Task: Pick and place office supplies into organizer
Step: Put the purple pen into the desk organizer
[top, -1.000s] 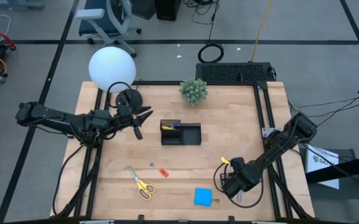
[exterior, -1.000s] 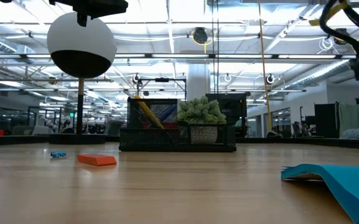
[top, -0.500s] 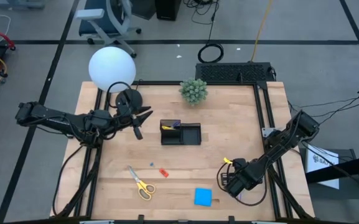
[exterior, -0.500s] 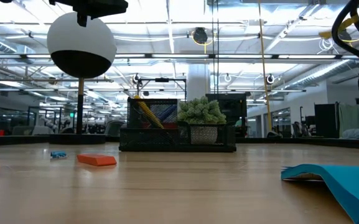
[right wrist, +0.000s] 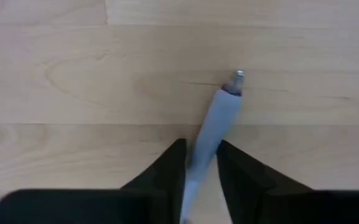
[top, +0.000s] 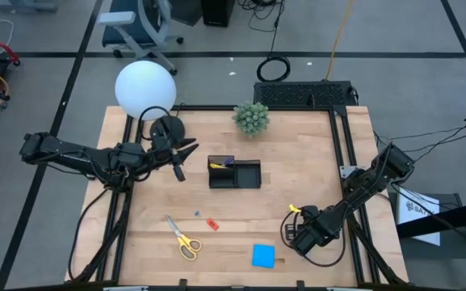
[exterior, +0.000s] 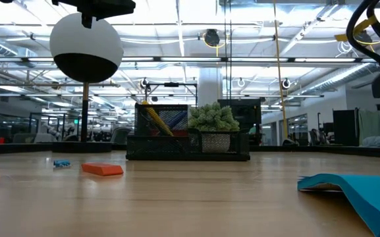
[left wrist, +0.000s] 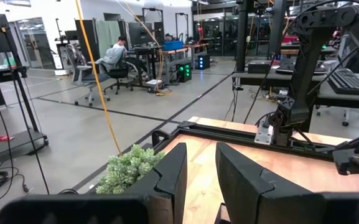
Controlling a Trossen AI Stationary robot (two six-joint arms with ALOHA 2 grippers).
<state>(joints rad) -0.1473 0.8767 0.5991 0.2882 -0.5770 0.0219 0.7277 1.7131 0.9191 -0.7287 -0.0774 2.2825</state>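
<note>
My right gripper (right wrist: pixel 199 167) points down near the table's near right corner, shut on a blue-grey pen (right wrist: pixel 219 115) that lies on the wood. In the high view my right gripper (top: pixel 307 237) hides the pen. The black organizer (top: pixel 234 174) stands mid-table with pens in its left part. Yellow-handled scissors (top: pixel 183 238), a red piece (top: pixel 212 224), a blue piece (top: pixel 196 214) and a blue note pad (top: pixel 263 255) lie flat near the front. My left gripper (top: pixel 180 159) hovers level left of the organizer, its fingers (left wrist: pixel 173 174) a little apart with nothing between them. My right gripper pinches the pen's barrel (right wrist: pixel 205 146) between its two fingers, partway along its length. The fingers come from above, pointing down, and lie across the pen. The pen lies flat on the table, its tip (right wrist: pixel 238 76) pointing away from the fingers.
A green spiky plant ball (top: pixel 252 118) sits at the far edge behind the organizer. A lamp with a white globe (top: pixel 145 89) and a round black base (top: pixel 166 128) stands at the far left. Bare wood lies between the organizer and my right gripper.
My right gripper has sunk toward the table over the pen and shifted slightly toward the far edge. The pen, pale below the gripper a second ago in the high view, is now covered by it.
</note>
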